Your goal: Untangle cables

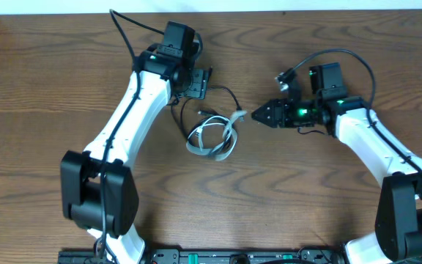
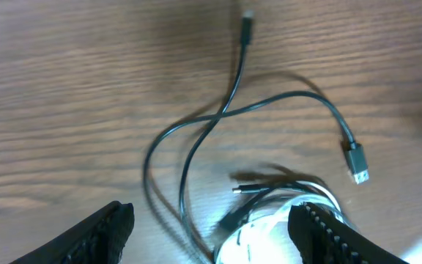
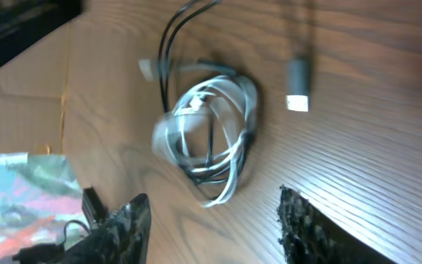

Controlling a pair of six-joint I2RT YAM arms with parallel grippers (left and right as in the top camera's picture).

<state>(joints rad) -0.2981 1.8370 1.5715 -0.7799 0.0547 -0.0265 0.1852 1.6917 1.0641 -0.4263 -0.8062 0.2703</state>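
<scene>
Partly open, both jaws hover clear of cables [image 1: 229, 136].

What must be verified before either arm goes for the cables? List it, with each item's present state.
1. The left end effector is open and empty: ok.
2. The right end effector is open and empty: ok.
3. The black cable is separate from the white cable: not ok. Black strands run through the white coil.
4. One black plug lies clear of the coil, free to grasp: ok.
5. Exactly how the black strands weave inside the coil: cannot tell. Both wrist views are blurred there.
</scene>
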